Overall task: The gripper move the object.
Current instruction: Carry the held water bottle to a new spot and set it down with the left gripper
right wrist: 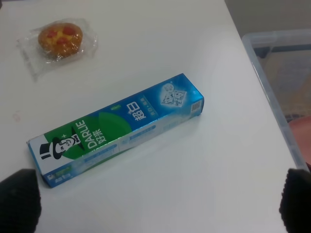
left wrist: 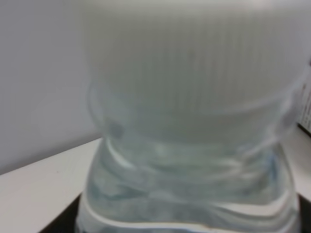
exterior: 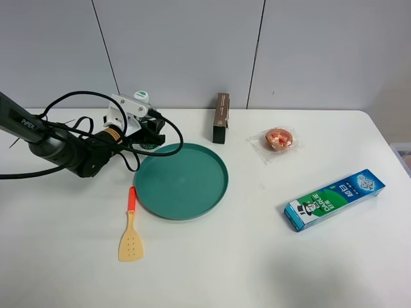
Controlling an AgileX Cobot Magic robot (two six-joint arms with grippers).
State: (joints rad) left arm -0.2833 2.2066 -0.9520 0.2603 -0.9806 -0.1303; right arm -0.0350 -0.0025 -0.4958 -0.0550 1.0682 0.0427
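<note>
Green plate (exterior: 219,160) just beside bottle (left wrist: 190,162)

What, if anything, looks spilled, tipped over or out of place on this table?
Nothing stands out, and no spill shows. The brown box, green plate, wrapped pastry, toothpaste box and spatula lie flat. The water bottle is mostly hidden by the left gripper, so its condition is unclear.
</note>
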